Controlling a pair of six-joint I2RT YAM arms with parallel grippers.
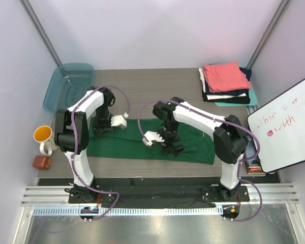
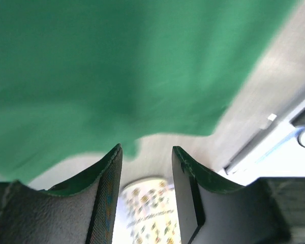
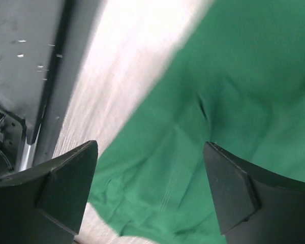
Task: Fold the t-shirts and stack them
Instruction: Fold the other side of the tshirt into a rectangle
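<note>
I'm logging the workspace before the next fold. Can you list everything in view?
green t-shirt: one, dark green, spread out across the near middle of the table
folded t-shirts: one pile, coral-pink on top with dark, white and teal layers below, far right corner
plastic tub: one, translucent teal, far left corner
mug: one, white with orange inside, at the left beside the left arm
small block: one, reddish brown, just nearer than the mug
whiteboard: one, white with red writing, at the right edge
table: one, grey-brown
left gripper: one, black fingers, open, over the green t-shirt's left end
right gripper: one, black fingers, open wide, over the green t-shirt's middle
</note>
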